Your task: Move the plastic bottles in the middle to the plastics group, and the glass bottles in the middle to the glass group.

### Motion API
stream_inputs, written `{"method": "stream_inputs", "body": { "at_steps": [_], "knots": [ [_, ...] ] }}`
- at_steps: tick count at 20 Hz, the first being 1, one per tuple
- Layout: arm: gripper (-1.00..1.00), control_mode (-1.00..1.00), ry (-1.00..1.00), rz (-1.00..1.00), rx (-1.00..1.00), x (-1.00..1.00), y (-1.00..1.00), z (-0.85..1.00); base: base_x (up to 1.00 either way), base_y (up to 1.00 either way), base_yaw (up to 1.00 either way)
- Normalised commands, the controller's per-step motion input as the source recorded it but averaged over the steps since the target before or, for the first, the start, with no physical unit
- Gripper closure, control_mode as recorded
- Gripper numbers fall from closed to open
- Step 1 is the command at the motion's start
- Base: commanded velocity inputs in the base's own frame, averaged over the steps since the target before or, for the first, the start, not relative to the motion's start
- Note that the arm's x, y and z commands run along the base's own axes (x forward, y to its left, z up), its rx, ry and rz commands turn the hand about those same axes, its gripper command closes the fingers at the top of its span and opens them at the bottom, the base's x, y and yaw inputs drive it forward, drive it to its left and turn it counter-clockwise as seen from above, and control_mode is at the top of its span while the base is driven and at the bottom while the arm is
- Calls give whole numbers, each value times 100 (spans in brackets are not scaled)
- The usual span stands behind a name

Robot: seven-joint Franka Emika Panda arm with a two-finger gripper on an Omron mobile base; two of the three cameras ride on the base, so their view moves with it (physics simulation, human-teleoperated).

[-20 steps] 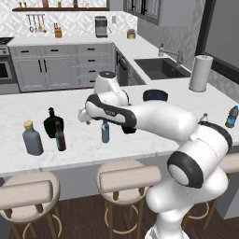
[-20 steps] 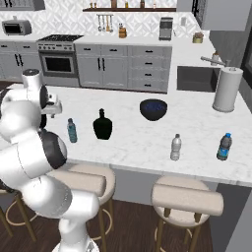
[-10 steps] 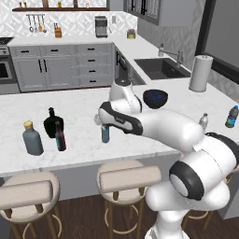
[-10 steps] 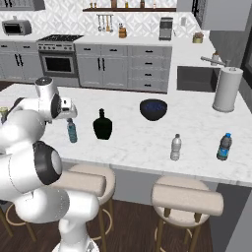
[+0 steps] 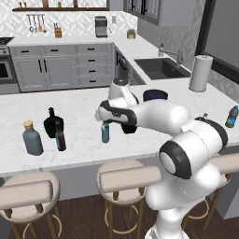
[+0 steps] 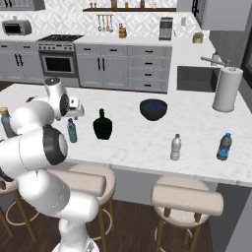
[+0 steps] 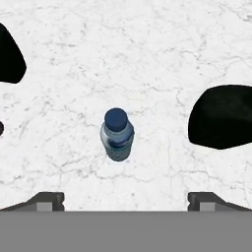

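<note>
tool (image 7: 126, 199) jaws wide apart, nothing held, poised above to straddle | small translucent light-blue plastic bottle (image 7: 117, 134) upright at frame ctr on white marble counter (image 7: 147, 59) | squat black flask (image 6: 102, 125) just R of it, prob. next

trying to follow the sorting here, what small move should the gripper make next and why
Probably descend straight onto the light-blue water bottle. The hand view looks down on its cap, centred between the open gripper fingertips, and the bottle stands upright on the counter, not yet grasped.
</note>
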Motion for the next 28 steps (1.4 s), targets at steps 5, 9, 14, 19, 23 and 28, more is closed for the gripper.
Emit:
{"method": "stream_inputs", "body": {
  "at_steps": [5, 9, 14, 19, 23, 28],
  "knots": [
    [-100, -100, 0, -10, 0, 40, 4, -35, 0, 0, 0],
    [-100, -100, 2, -11, 3, 17, 10, -28, 0, 0, 0],
    [-100, -100, 1, -14, 9, 7, 16, -17, 0, 0, 0],
    [-100, -100, 0, -11, 5, 18, 9, -26, 0, 0, 0],
    [-100, -100, 0, -10, 0, 21, 0, -21, 0, 0, 0],
    [-100, -100, 0, -8, 1, 5, 0, -16, 0, 0, 0]
  ]
}}
